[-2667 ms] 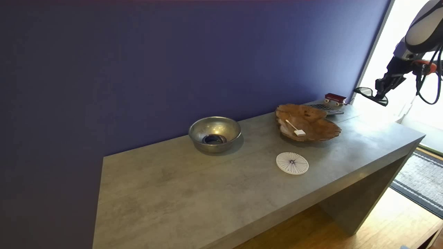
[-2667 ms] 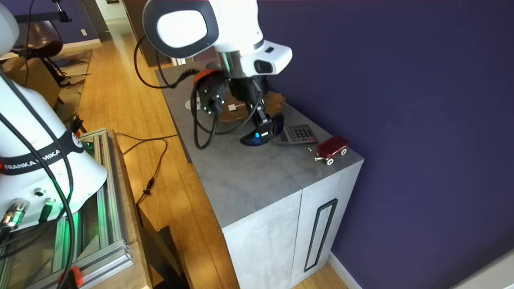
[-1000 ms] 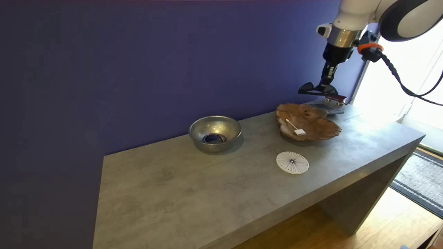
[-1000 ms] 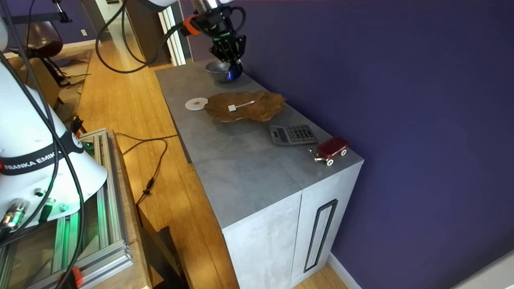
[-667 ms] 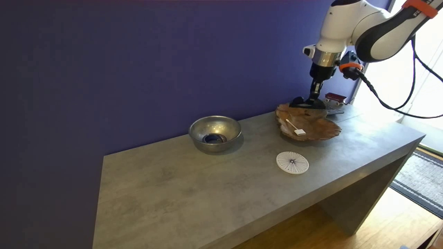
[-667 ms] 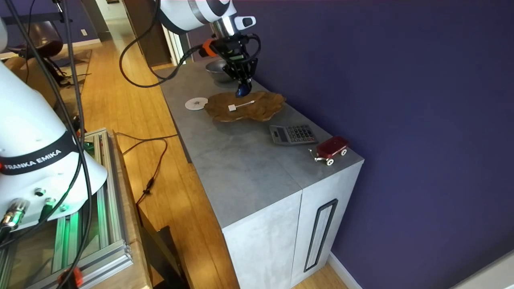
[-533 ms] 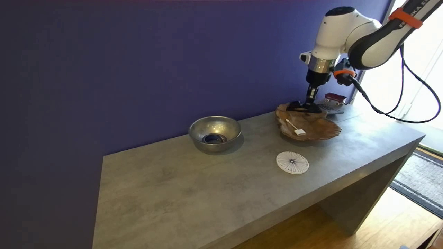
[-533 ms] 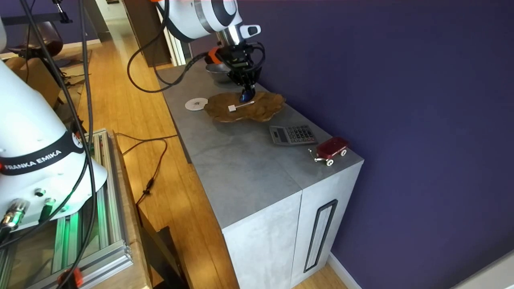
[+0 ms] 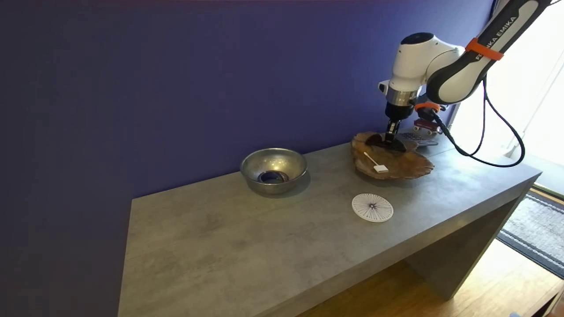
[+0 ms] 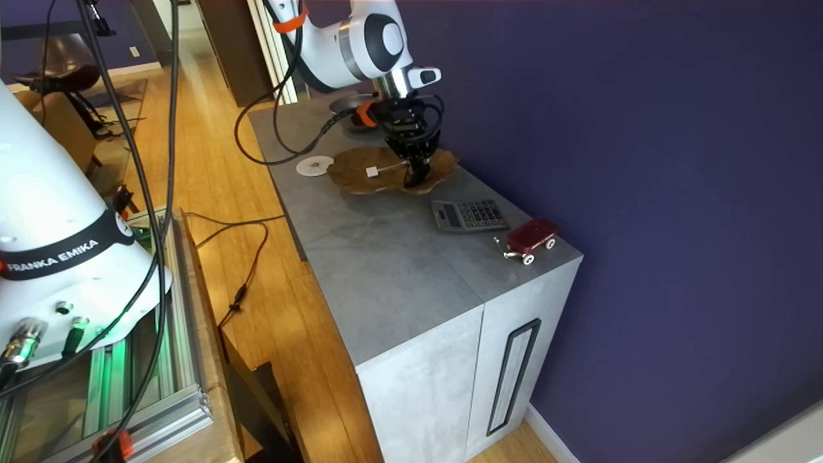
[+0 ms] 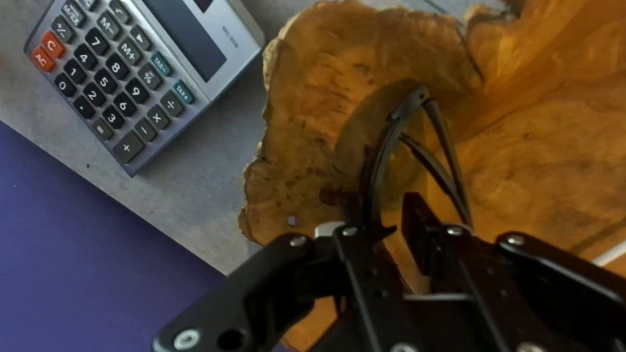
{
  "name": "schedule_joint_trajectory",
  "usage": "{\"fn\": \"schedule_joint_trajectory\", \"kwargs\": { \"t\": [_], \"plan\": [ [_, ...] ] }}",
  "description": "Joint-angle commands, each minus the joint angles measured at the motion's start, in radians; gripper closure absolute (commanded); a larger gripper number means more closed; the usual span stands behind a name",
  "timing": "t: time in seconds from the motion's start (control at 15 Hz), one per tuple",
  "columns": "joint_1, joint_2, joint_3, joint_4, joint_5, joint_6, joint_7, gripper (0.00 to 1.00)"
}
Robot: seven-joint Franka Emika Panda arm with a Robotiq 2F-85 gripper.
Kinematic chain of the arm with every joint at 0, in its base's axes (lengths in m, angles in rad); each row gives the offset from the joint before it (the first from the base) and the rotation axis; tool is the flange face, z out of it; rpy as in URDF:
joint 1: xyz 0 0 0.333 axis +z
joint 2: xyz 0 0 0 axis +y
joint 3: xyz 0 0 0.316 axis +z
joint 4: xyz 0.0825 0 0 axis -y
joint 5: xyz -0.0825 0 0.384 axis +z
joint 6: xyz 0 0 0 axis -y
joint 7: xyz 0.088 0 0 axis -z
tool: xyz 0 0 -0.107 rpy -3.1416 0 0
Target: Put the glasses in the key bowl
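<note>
Behind a long grey, mottled, stone-like surface (image 9: 246, 246) rises a flat purple-blue wall (image 9: 176, 88). To the left in an exterior view stands a round, shiny silver metal bowl (image 9: 288, 162), with a dark round object (image 9: 272, 177) inside it, too small to name. Well to its right sits a wide, shallow brown wooden bowl (image 9: 410, 165) with an irregular wavy rim; in it lies a small white square piece with a thin stem (image 9: 380, 168). Nearer, apart from both bowls, lies a flat white disc with dark radiating lines (image 9: 372, 207). In an exterior view a grey calculator with dark keys (image 10: 472, 215) rests just to the near right of the brown bowl, and a small dark red toy wagon on white wheels (image 10: 531, 236) stands nearer yet, by the corner. From above reaches a white and black robot arm (image 10: 379, 45), its black two-fingered hand (image 11: 393, 221) pointing down at the brown bowl. Its fingers (image 11: 420, 234) stand slightly parted, wood showing through the gap. At their tips, within the brown bowl's outline, is a dark folded pair of glasses (image 11: 381, 156) with tinted lenses, the frame running close beside the finger on the left in the wrist view. Whether the glasses rest on the wood cannot be told.
</note>
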Motion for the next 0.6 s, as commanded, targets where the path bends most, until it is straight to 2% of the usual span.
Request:
{"fn": "schedule_joint_trajectory", "kwargs": {
  "t": [0.0,0.13,0.33,0.4,0.47,0.53],
  "plan": [
    [0.013,-0.076,-0.017,-0.063,0.072,0.047,-0.040,0.40],
    [-0.009,-0.173,-0.017,-0.156,0.101,0.097,-0.078,0.26],
    [-0.014,-0.322,-0.060,-0.293,0.112,0.172,-0.083,0.06],
    [-0.050,-0.372,-0.046,-0.344,0.079,0.226,-0.074,0.01],
    [-0.058,-0.421,-0.060,-0.400,0.052,0.327,-0.090,0.00],
    [-0.031,-0.289,-0.052,-0.255,0.077,0.217,-0.065,0.00]
  ]
}}
